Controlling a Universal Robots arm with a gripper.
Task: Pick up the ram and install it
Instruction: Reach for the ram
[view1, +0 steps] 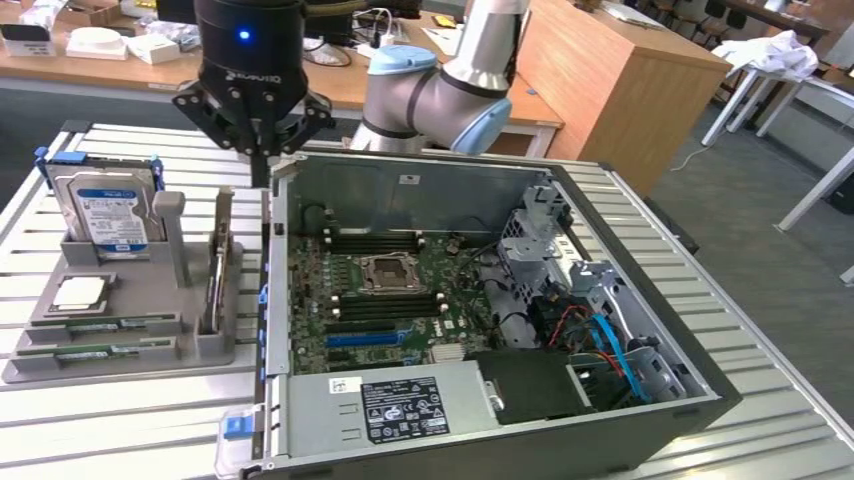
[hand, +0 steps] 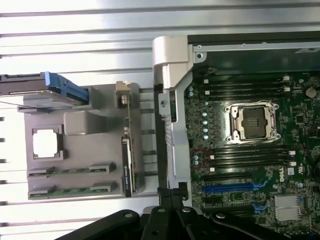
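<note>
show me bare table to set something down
Bare slatted table between the gray holder and the near edge, beside the computer case; another strip past the case at the exterior view's right. Holder and case interior are crowded.

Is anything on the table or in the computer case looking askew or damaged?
Nothing stands out. The two ram sticks stand straight on their long edges in the gray holder; the hard drive stands upright in it.

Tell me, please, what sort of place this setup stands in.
Likely a robotics lab or workshop: a robot arm stands over an open computer case on a slatted metal table, with cluttered wooden desks behind.
</note>
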